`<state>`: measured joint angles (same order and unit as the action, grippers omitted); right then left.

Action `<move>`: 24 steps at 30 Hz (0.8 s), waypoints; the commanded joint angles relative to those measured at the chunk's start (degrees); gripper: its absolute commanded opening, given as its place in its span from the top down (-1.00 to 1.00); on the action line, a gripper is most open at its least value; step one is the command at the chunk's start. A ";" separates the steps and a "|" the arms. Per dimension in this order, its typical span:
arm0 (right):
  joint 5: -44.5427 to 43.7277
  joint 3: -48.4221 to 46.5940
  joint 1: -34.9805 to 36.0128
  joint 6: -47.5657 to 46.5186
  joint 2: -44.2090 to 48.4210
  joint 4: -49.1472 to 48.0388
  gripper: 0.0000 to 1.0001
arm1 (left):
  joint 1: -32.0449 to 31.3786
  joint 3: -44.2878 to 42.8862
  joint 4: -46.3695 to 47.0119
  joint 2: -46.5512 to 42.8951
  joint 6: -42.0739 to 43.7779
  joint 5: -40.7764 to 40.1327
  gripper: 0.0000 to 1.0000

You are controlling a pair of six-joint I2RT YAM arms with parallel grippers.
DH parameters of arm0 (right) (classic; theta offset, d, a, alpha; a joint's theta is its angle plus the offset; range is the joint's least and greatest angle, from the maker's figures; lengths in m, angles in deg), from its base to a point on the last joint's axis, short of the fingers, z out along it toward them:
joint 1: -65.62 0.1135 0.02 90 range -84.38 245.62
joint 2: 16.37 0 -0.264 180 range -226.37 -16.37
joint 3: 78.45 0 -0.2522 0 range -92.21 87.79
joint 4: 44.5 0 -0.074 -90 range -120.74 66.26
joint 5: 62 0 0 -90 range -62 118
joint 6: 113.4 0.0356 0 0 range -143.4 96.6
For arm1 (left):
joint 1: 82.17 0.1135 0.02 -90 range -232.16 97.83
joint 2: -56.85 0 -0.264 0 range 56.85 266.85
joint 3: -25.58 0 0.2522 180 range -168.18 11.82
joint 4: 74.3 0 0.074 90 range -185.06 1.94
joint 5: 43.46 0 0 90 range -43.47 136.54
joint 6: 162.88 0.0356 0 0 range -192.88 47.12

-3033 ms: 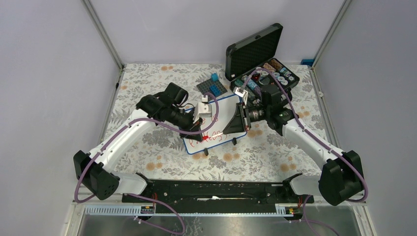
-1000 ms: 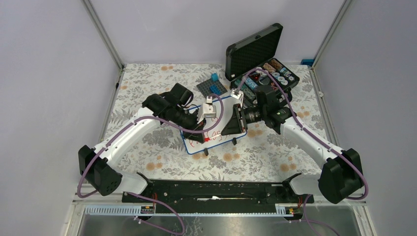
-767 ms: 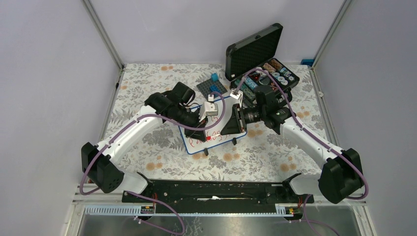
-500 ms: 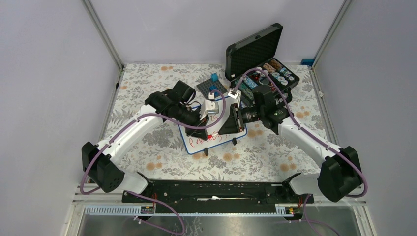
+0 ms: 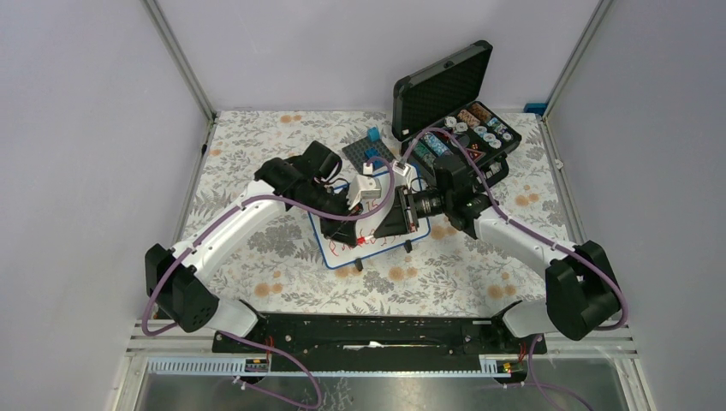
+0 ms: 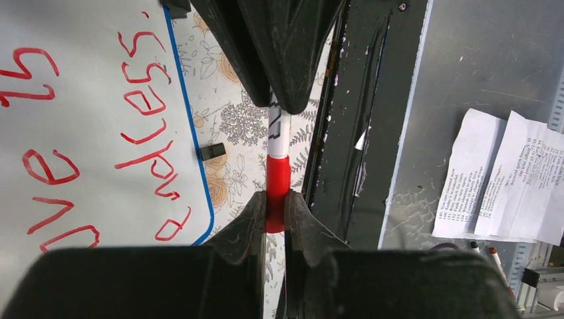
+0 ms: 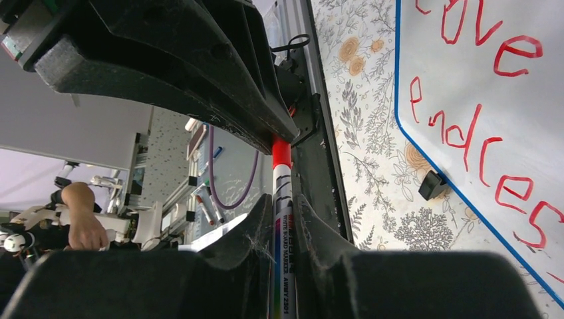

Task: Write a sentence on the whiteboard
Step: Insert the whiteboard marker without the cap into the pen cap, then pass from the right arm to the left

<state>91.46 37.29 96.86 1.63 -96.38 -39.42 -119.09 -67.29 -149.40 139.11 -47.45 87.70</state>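
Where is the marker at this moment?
The marker is in the air at mid-table, above the near edge of the whiteboard, spanned between both grippers: left gripper shut on its red cap, right gripper on its white barrel.

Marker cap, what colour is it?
The marker cap is red, clearest in the left wrist view.

One whiteboard (image 5: 338, 254) bearing one red sentence (image 6: 136, 136) in two lines. One red-capped marker (image 6: 277, 179). Two robot arms, left (image 5: 240, 214) and right (image 5: 514, 240). One open black case (image 5: 445, 86), one grey baseplate (image 5: 364, 152), two paper sheets (image 6: 465, 173).
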 commanded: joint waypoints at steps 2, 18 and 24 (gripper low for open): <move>2.63 1.94 2.31 4.97 -1.44 -7.16 1.00 | -0.73 -3.60 9.83 -1.12 -0.82 1.85 0.66; 5.52 -0.42 -3.40 14.94 -1.23 -16.27 1.00 | 6.81 -4.46 12.48 -8.88 -2.66 5.30 -0.09; 6.55 -3.06 -7.10 21.11 1.32 -22.95 1.00 | 15.86 3.37 24.15 -14.07 -17.34 16.23 -0.43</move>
<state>95.20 38.30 90.92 17.63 -98.28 -54.46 -106.96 -66.04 -133.60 126.87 -55.39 92.80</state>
